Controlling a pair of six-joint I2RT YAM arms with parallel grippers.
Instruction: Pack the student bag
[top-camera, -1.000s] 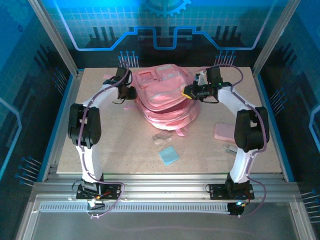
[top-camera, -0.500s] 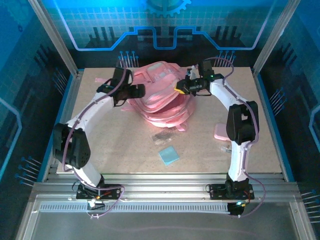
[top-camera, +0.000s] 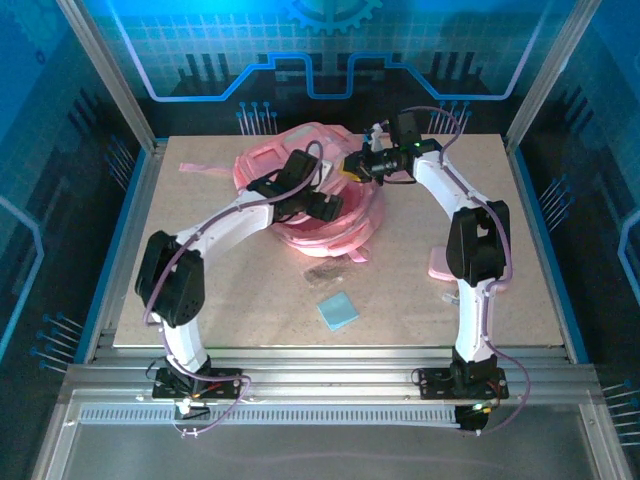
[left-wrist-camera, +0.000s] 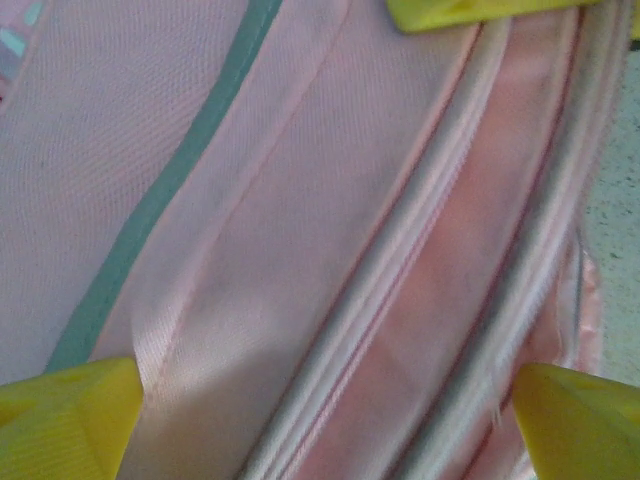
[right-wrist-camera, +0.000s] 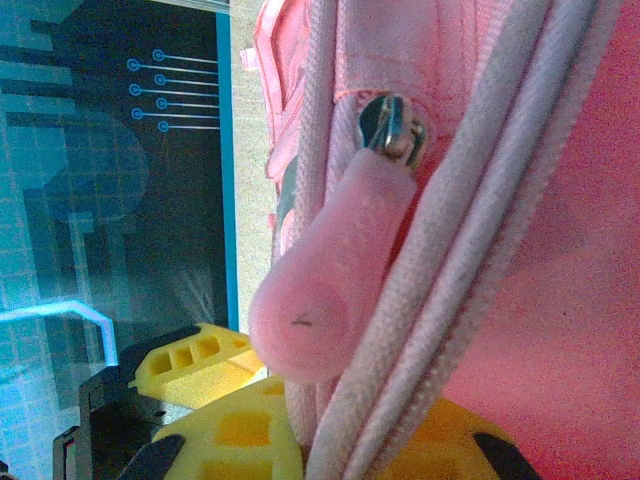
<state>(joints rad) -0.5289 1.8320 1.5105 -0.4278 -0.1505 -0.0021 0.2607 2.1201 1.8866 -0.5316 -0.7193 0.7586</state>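
The student bag (top-camera: 345, 215), a big soft pink backpack, lies at the back middle of the table. My right gripper (top-camera: 352, 166) is shut on the bag's zipper edge (right-wrist-camera: 400, 330) at its upper right and holds that edge up. A pink rubber zipper pull (right-wrist-camera: 320, 300) hangs just above the yellow fingers (right-wrist-camera: 240, 440). My left gripper (top-camera: 322, 207) reaches across the top of the bag, open wide. Its yellow fingertips (left-wrist-camera: 60, 420) stand far apart just above the pink fabric and zipper seams (left-wrist-camera: 400, 280), with nothing between them.
A blue square pad (top-camera: 338, 311) lies in front of the bag. A small clear item (top-camera: 325, 273) sits between them. A flat pink case (top-camera: 440, 266) rests at the right, partly behind the right arm. A pink strap (top-camera: 200, 166) trails at the back left.
The left gripper has opened and swung from the bag's left side across its top. The right gripper has drawn the bag's edge up and towards the back left.
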